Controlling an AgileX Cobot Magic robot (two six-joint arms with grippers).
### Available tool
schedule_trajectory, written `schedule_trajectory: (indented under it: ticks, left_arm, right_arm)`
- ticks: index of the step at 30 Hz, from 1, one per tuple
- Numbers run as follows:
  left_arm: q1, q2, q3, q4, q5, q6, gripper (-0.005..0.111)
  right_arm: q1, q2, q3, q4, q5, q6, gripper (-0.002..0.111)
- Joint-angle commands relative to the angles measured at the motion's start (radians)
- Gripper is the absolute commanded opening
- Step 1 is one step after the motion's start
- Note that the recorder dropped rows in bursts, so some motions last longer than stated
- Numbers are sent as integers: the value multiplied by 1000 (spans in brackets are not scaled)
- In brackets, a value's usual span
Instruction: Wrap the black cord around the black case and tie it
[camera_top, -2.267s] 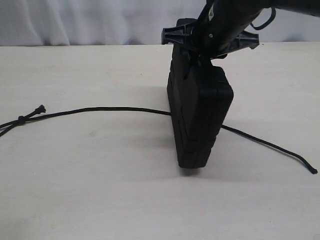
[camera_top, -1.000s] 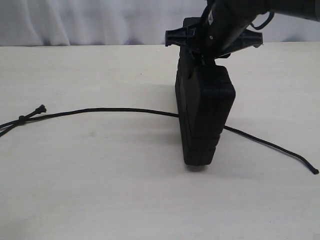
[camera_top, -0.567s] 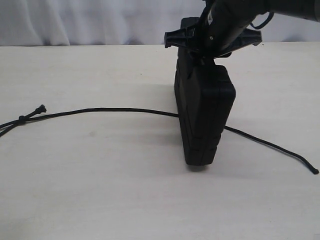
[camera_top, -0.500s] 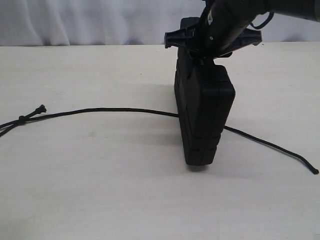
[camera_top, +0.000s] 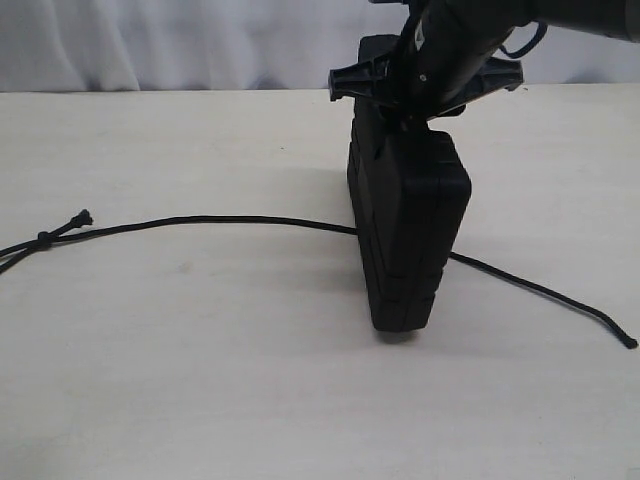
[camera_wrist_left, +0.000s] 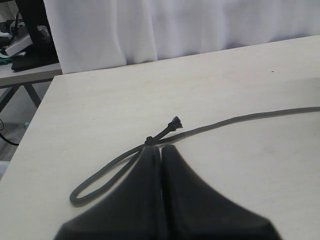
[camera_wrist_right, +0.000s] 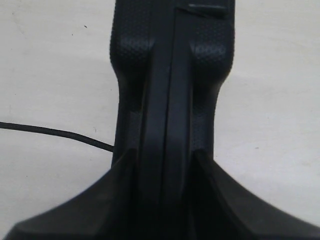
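The black case (camera_top: 408, 235) stands on its narrow edge on the table. My right gripper (camera_top: 405, 120) comes down from above and straddles the narrow strip along its middle. In the right wrist view the fingers (camera_wrist_right: 125, 165) lie on both sides of that strip (camera_wrist_right: 172, 75). The black cord (camera_top: 200, 219) lies flat, reaches the case's foot from the left and comes out on the right; whether it runs under or behind the case is hidden. Its knotted end (camera_wrist_left: 148, 140) lies just ahead of my left gripper (camera_wrist_left: 161, 147), which is shut and empty, outside the exterior view.
The cord's other end (camera_top: 628, 343) lies loose on the table (camera_top: 200, 380) at the right. A small loop of cord (camera_wrist_left: 82, 192) lies beside the left gripper. The table's left edge (camera_wrist_left: 35, 125) is close to that gripper, and a white curtain (camera_top: 150, 40) hangs behind.
The case has shifted a little to the right since the oldest frame and stands straighter. Over the last second it has barely moved, and the cord lies as before.
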Motion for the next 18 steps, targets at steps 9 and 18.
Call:
schedule_trajectory:
  ticks: [9,18]
  left_arm:
    - [-4,-3,3,-2,-16,-2,0]
    - [-4,-3,3,-2,-16,-2,0]
  right_arm:
    - [-2,11,3,30,22,-24,39]
    - [-2,11,3,37,22,-32,46]
